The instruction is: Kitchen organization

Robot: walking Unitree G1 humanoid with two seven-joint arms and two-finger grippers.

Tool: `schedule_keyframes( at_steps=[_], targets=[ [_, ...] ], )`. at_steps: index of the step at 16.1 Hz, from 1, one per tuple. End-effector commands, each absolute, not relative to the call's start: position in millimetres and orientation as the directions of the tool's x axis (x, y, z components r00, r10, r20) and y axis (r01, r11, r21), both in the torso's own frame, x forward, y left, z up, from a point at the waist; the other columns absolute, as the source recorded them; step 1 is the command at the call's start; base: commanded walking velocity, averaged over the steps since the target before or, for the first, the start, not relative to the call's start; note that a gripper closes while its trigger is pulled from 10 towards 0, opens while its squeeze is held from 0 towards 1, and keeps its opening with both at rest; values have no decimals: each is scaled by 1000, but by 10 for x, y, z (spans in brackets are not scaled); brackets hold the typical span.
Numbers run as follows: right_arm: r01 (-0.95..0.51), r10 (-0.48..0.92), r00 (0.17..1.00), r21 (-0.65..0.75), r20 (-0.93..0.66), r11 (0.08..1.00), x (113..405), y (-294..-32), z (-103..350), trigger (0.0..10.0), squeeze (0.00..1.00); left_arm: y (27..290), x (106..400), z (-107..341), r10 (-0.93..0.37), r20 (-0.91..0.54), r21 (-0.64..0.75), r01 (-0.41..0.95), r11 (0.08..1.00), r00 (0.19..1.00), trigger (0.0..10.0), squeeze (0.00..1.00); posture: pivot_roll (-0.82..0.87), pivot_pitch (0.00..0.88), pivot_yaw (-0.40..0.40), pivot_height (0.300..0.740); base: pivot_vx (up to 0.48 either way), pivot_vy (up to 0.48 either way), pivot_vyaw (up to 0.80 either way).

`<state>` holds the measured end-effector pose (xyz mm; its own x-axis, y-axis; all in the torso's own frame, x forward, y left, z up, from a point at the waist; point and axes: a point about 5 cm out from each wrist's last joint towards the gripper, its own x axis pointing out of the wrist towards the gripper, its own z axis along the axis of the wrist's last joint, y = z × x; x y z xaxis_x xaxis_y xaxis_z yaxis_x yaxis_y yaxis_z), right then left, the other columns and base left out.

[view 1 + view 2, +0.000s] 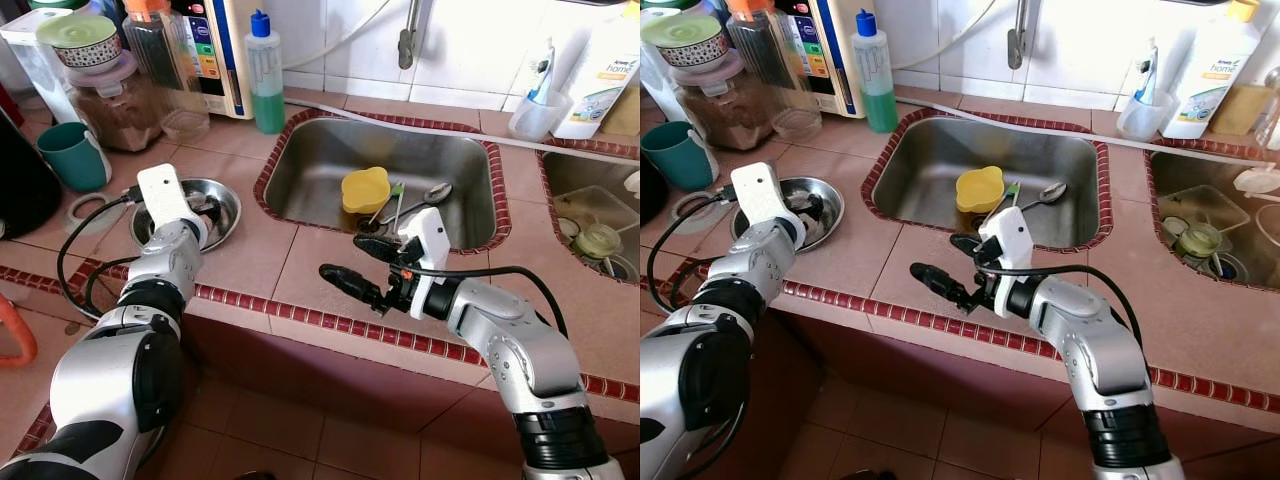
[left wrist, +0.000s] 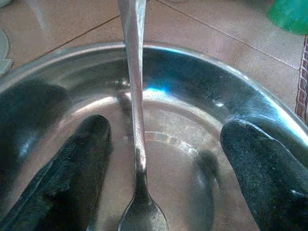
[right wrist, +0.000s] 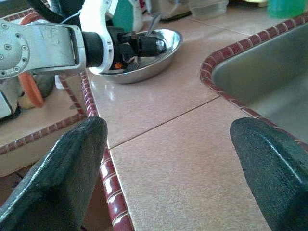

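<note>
Left pincer (image 2: 163, 159) reaches down into the steel bowl (image 1: 225, 200) on the tiled table (image 1: 250, 250), left of the sink (image 1: 320, 170). Fingers (image 2: 77, 159) spread wide — released, gripping nothing. A spoon (image 2: 137, 144) lies between them in the bowl, handle running up over the rim, touching neither finger as far as the wrist view shows.

Right pincer (image 1: 350, 268) hovers over the table's front edge, just before the sink, pointing toward the left arm. Its fingers (image 3: 57, 178) stand well apart — released, empty.

In the sink: a yellow cup (image 1: 365, 188), with a second spoon (image 1: 432, 194) and a green-handled utensil (image 1: 396, 195) just beside it, near the drain.

Behind the bowl, a teal mug (image 1: 72, 152), a jar (image 1: 115, 105) of brown stuff with a lidded bowl stacked on top, and a clear glass (image 1: 185, 122). A bottle (image 1: 265, 75) of green liquid with a blue cap stands at the sink's back left corner. To the right, a second basin (image 1: 590, 215) holds a few containers; a white bottle (image 1: 605, 70) and a clear cup (image 1: 538, 112) stand behind it against the tiled wall.
</note>
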<state>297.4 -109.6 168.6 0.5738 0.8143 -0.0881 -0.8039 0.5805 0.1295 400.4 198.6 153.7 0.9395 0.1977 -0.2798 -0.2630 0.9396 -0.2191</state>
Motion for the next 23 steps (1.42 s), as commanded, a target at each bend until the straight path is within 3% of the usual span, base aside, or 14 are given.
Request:
schedule_keyframes(
  at_steps=[1, 14, 23],
  targets=[
    [-823, 831, 549, 118, -87, 556, 2922, -1061, 1711, 10000, 0, 2000, 3978, 1464, 197, -315, -223, -274, 935, 928, 0, 0, -84, 127, 58, 740, 0, 0, 0],
    [-838, 847, 522, 125, -96, 531, 2917, -1031, 1706, 10000, 0, 2168, 3961, 1494, 239, -326, -134, -295, 946, 915, 0, 0, -68, 122, 58, 740, 0, 0, 0],
    [-837, 846, 525, 123, -91, 533, 2959, -1003, 1703, 10000, 0, 2118, 3962, 1480, 154, -310, -158, -210, 965, 938, 0, 0, -52, 107, 59, 740, 0, 0, 0]
  ],
)
